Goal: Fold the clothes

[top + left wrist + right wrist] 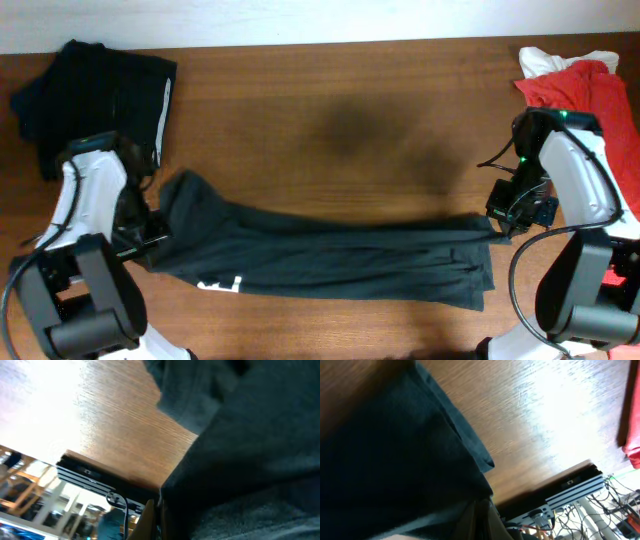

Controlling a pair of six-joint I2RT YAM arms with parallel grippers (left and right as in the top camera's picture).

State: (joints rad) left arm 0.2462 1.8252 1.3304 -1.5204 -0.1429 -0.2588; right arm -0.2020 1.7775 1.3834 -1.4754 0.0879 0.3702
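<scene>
The charcoal T-shirt (pixel 320 255) of the clothes lies stretched in a long band across the front of the table, with a bit of white print (pixel 222 285) showing at its lower left. My left gripper (pixel 150 238) is shut on its left end. My right gripper (pixel 500 225) is shut on its right end. In the left wrist view dark fabric (pixel 250 460) fills the right side and runs into the closed jaws of the left gripper (pixel 159 522). In the right wrist view the shirt (pixel 385 460) covers the left side and is pinched in the right gripper (pixel 482 520).
A folded black garment (pixel 95 85) lies at the back left corner. A red and white pile of clothes (pixel 580 80) sits at the back right. Bare wooden table (pixel 330 120) spans the middle and back.
</scene>
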